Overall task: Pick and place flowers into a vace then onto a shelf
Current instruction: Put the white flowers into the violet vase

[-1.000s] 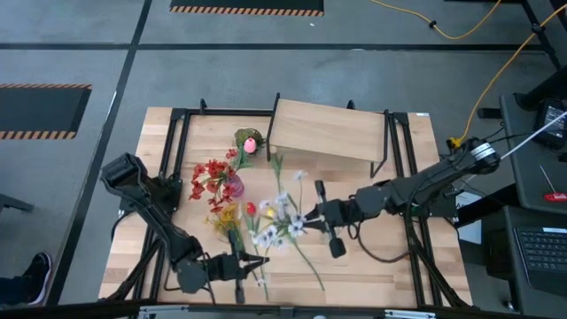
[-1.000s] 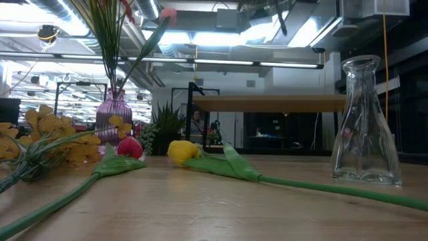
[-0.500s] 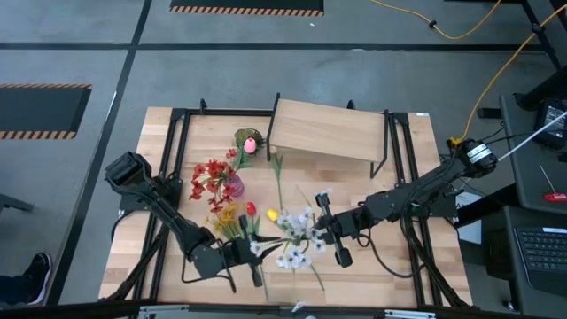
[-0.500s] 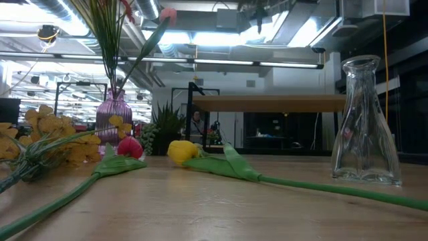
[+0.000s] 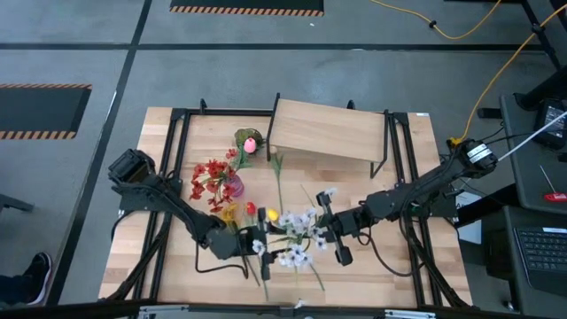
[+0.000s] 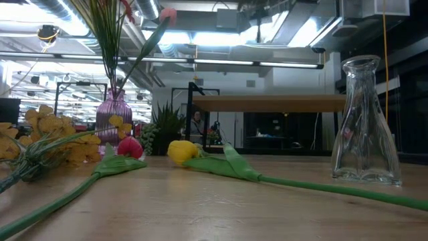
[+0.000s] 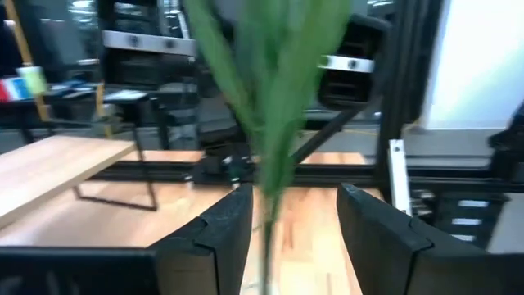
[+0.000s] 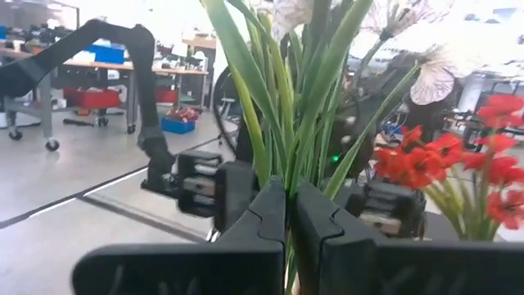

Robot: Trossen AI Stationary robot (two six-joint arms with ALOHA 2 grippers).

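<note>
A bunch of white flowers with green leaves hangs over the table's middle, with my right gripper shut on it. My left gripper stands open at the bunch's other side. In the left wrist view a green stem runs between its fingers; I cannot tell whether they touch it. Red flowers stand in a purple vase. Yellow flowers, a red tulip bud and a yellow tulip bud lie on the table. A clear glass vase stands upright. The shelf is at the far side. My right gripper pinches the bunch's green stems and leaves between its two shut fingers. The fingers come level from the table's right. The leaves and white blooms spread out beyond the fingertips toward my left gripper.
A small green plant stands by the shelf's left end; a pink tulip bud stands in the purple vase. A long green tulip stem lies across the table's near part. Black frame rails run along both table sides.
My left gripper has swung from the near edge toward the table's right and the white bunch, and has opened. My right gripper has come toward the near edge with the bunch, whose blooms have shifted the same way.
</note>
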